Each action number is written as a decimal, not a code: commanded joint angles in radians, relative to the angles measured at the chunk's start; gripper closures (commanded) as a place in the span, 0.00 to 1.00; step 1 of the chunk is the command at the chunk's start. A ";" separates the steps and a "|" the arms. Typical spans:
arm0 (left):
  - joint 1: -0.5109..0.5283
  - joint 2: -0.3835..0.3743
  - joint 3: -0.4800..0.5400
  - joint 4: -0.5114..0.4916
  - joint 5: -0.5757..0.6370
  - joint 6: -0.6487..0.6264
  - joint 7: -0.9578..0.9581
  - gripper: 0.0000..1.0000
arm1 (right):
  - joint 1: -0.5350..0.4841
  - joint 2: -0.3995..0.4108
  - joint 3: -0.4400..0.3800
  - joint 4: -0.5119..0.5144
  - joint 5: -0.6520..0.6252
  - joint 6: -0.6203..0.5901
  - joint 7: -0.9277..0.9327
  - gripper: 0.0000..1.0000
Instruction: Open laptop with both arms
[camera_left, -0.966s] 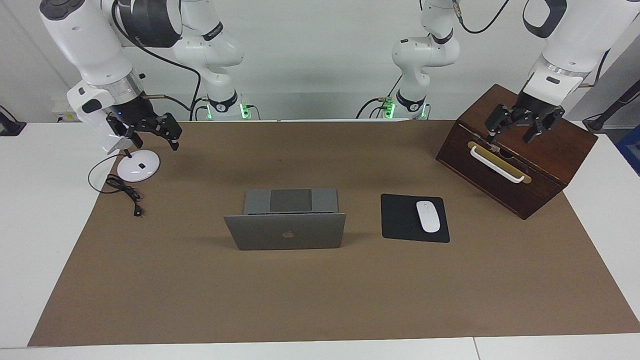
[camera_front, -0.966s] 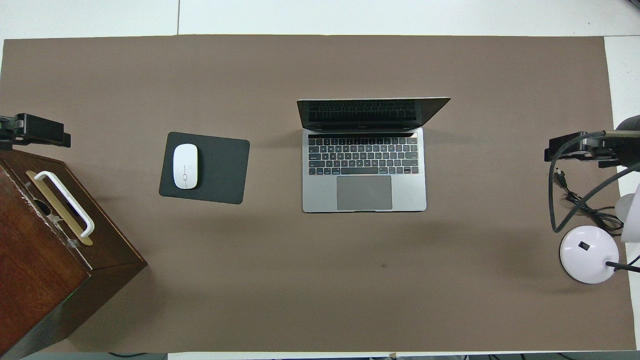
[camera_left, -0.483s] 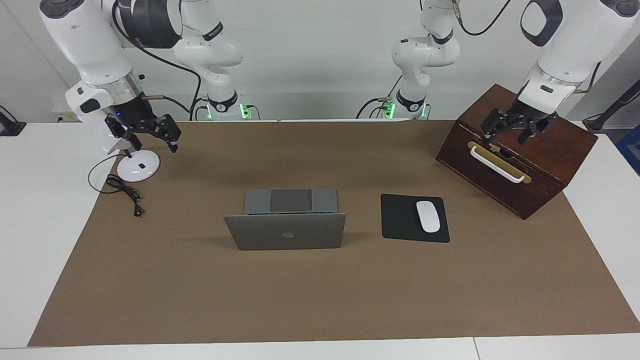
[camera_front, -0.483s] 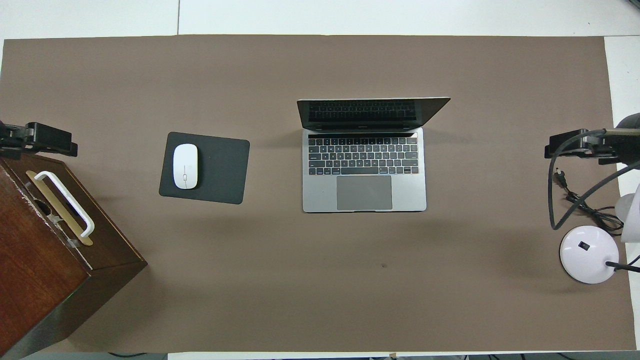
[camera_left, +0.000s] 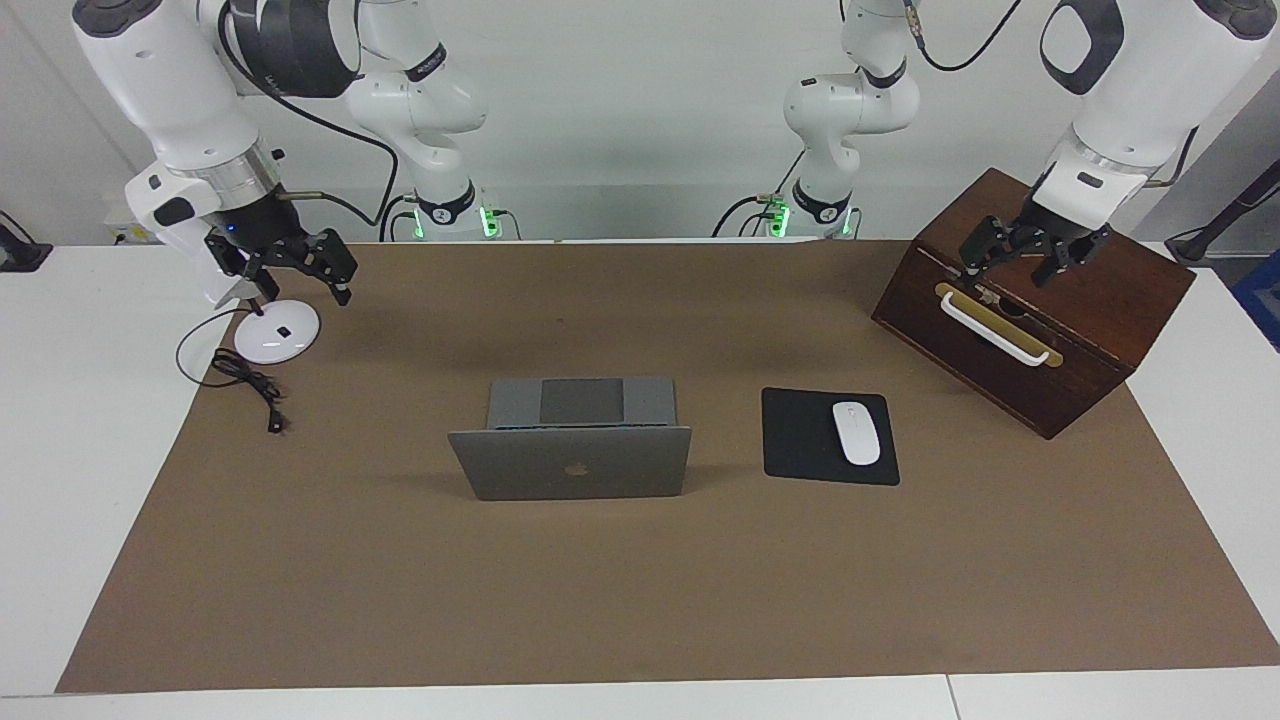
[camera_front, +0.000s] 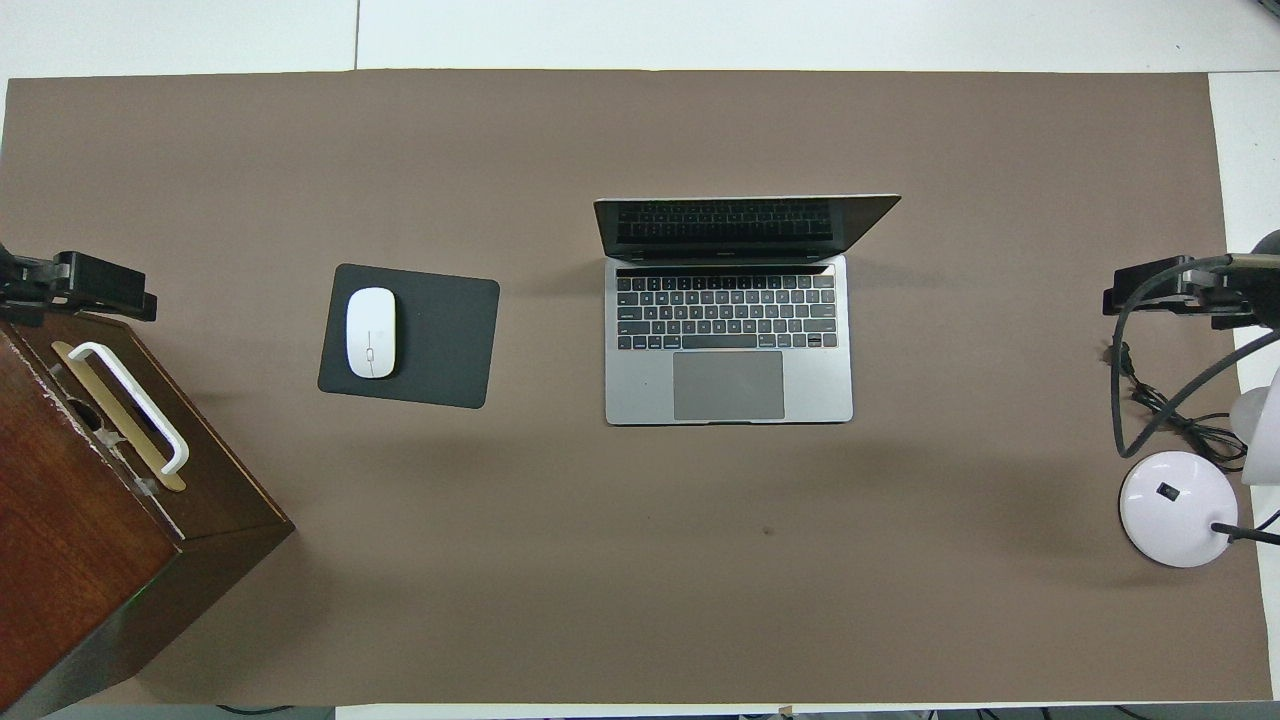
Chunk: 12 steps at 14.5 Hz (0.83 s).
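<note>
The silver-grey laptop (camera_left: 570, 463) stands open in the middle of the brown mat, its lid upright with the apple logo facing away from the robots. Its keyboard and dark screen show in the overhead view (camera_front: 728, 340). My left gripper (camera_left: 1012, 266) hangs open and empty over the wooden box, well apart from the laptop; it also shows in the overhead view (camera_front: 85, 285). My right gripper (camera_left: 298, 272) hangs open and empty over the mat near the white round base, also far from the laptop; it shows in the overhead view too (camera_front: 1165, 292).
A black mouse pad (camera_left: 800, 436) with a white mouse (camera_left: 856, 432) lies beside the laptop toward the left arm's end. A dark wooden box (camera_left: 1090, 330) with a white handle stands at that end. A white round base (camera_left: 276, 332) with a black cable (camera_left: 250, 380) sits at the right arm's end.
Both grippers have drifted slightly: the right one toward its end of the table, the left one a little over the box top. The laptop has not moved.
</note>
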 joint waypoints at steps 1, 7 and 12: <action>-0.005 -0.022 0.007 -0.018 -0.005 -0.009 -0.004 0.00 | -0.012 0.004 0.003 0.017 0.001 -0.020 -0.020 0.00; -0.005 -0.022 0.007 -0.018 -0.006 -0.009 -0.004 0.00 | -0.004 0.003 0.003 0.013 0.001 -0.020 -0.018 0.00; -0.004 -0.022 0.007 -0.020 -0.008 -0.009 -0.004 0.00 | -0.004 0.000 0.003 0.011 0.001 -0.020 -0.021 0.00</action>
